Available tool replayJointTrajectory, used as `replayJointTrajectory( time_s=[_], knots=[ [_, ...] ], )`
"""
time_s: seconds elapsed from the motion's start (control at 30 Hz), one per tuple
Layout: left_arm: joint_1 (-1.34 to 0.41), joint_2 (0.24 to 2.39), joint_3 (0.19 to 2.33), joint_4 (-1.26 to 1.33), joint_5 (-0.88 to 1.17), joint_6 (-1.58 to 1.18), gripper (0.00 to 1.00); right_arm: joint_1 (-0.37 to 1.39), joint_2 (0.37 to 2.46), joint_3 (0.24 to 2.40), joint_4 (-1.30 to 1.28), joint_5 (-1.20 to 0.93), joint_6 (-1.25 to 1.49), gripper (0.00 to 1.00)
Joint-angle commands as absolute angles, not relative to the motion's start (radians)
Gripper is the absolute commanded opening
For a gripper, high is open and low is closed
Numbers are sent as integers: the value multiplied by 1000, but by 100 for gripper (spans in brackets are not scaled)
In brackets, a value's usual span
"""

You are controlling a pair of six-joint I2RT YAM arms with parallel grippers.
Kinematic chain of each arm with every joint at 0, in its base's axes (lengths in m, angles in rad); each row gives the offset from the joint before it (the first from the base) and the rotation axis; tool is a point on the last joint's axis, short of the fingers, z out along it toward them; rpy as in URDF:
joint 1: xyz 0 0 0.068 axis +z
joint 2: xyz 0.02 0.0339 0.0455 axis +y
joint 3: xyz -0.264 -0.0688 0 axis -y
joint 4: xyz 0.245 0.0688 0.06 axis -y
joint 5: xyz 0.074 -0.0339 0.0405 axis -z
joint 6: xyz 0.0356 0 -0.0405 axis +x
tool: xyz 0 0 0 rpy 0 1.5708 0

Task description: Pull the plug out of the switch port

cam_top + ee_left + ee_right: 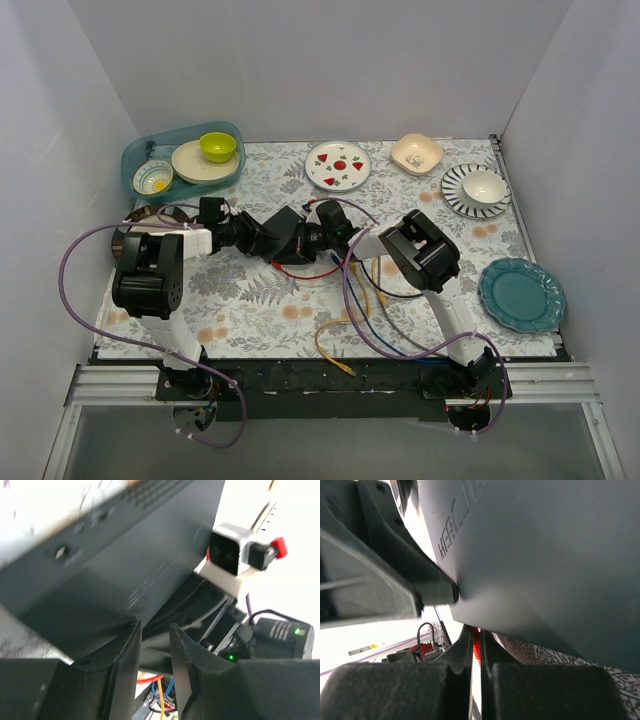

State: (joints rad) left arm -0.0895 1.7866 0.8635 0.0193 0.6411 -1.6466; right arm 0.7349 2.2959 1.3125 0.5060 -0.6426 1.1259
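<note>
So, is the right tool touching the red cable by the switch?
Touching. The right wrist view shows the right tool shut on the red cable, both fingers pressed against it with no gap, just below the switch.

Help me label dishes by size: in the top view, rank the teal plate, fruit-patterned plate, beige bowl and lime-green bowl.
1. teal plate, though nearest the camera
2. fruit-patterned plate
3. beige bowl
4. lime-green bowl

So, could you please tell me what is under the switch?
Floral tablecloth and a red cable pinched in the right end effector; the switch itself hides whatever else lies beneath.
</note>
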Motion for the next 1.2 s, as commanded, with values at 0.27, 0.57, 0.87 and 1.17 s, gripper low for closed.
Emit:
replayJointTrajectory(
  time_s=[0.27,0.57,0.87,1.17],
  knots=[
    [-98,1781,741,-41,585,-1638,30,749,2319,1233,439,-653,1020,1],
    [-97,1809,755,-46,548,-1631,30,747,2289,1164,394,-689,950,1],
    [-74,1812,762,-63,532,-1609,30,732,2249,1075,358,-712,864,1],
    [-64,1777,767,-61,541,-1603,30,695,2137,959,336,-667,818,1]
  ],
)
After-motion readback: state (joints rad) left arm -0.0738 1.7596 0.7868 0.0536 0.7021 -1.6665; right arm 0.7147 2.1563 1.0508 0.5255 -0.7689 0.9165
